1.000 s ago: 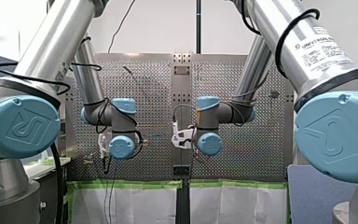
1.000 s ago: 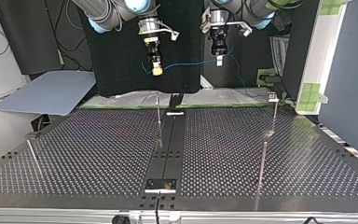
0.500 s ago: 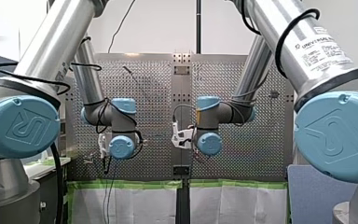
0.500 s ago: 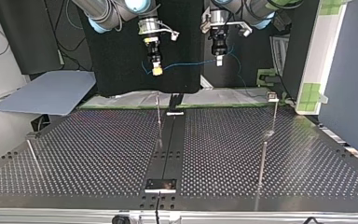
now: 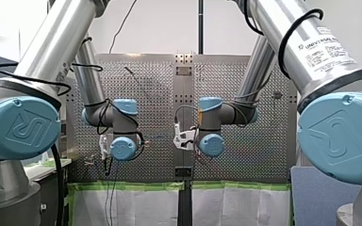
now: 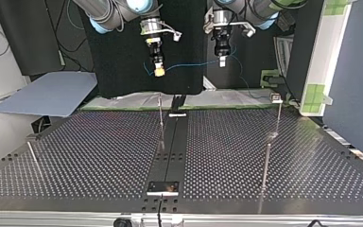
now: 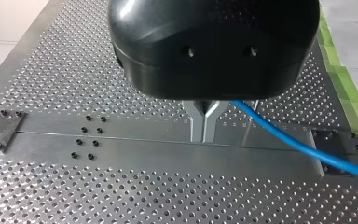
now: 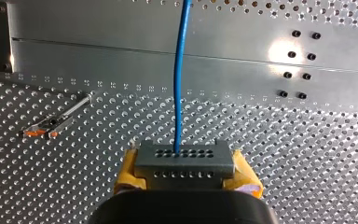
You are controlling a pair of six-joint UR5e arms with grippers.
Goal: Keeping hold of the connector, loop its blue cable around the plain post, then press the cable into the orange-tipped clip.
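Note:
In the right wrist view my right gripper (image 8: pixel 186 179) is shut on the grey connector (image 8: pixel 184 161), held between its yellow pads. The blue cable (image 8: pixel 181 74) runs straight ahead from it over the table. The orange-tipped clip (image 8: pixel 50 125) stands off to one side of the connector. In the top view my right gripper (image 6: pixel 159 72) hangs high above the far edge, and the cable (image 6: pixel 189 64) sags across to my left gripper (image 6: pixel 222 60). The left wrist view shows my left gripper (image 7: pixel 204 126) with metal fingers shut and the cable (image 7: pixel 303 148) leaving them sideways. A thin plain post (image 6: pixel 161 120) stands below.
The perforated table (image 6: pixel 99 151) has a dark centre strip (image 6: pixel 172 151). Two more thin posts (image 6: pixel 266 163) (image 6: pixel 278 116) stand at the top view's right, the farther one topped by a small fitting (image 6: pixel 276 98). A slanted rod (image 6: pixel 33 157) stands at the left. Green tape edges the far side.

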